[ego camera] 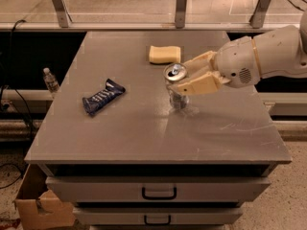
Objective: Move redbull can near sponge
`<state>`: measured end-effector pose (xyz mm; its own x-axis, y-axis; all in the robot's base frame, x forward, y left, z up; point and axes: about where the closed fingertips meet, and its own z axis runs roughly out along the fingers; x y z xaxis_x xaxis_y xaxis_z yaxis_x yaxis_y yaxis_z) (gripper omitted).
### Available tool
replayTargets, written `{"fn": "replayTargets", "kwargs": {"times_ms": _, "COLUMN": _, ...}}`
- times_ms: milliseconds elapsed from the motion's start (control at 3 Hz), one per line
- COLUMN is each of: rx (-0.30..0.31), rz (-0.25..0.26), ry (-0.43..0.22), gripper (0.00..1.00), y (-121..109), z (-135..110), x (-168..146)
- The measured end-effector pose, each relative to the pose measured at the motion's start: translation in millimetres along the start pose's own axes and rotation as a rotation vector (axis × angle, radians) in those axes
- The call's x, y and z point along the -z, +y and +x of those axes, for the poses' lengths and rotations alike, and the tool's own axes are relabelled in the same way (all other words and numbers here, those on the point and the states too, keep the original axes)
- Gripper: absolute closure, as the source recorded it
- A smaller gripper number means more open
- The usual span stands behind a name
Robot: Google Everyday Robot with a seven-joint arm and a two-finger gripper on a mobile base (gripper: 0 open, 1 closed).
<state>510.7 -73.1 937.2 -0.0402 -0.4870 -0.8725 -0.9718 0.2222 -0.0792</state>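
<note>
Silver redbull can stands upright near the tabletop's centre, grasped at its rim by the gripper reaching in from the right edge. Transport step: next, carry it toward the far edge and set it beside the sponge.

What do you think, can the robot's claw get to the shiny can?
Yes, it seems so: the gripper is at the redbull can, a finger on each side of its top, apparently closed on it. Nothing is in the way; the sponge and snack wrapper lie aside.
</note>
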Motion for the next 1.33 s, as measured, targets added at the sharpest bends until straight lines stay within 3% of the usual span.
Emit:
{"fn": "replayTargets", "kwargs": {"times_ms": 333, "rx": -0.014, "rz": 0.113, "ry": 0.081, "gripper": 1.0, "y": -34, "z": 10, "x": 34}}
{"fn": "replayTargets", "kwargs": {"times_ms": 667, "rx": -0.015, "rz": 0.116, "ry": 0.077, "gripper": 1.0, "y": -35, "z": 9, "x": 33}}
{"fn": "replayTargets", "kwargs": {"times_ms": 1000, "rx": -0.024, "rz": 0.153, "ry": 0.028, "gripper": 1.0, "y": -56, "z": -4, "x": 23}}
{"fn": "replayTargets", "kwargs": {"times_ms": 1333, "rx": -0.068, "rz": 0.229, "ry": 0.012, "gripper": 1.0, "y": -96, "z": -17, "x": 19}}
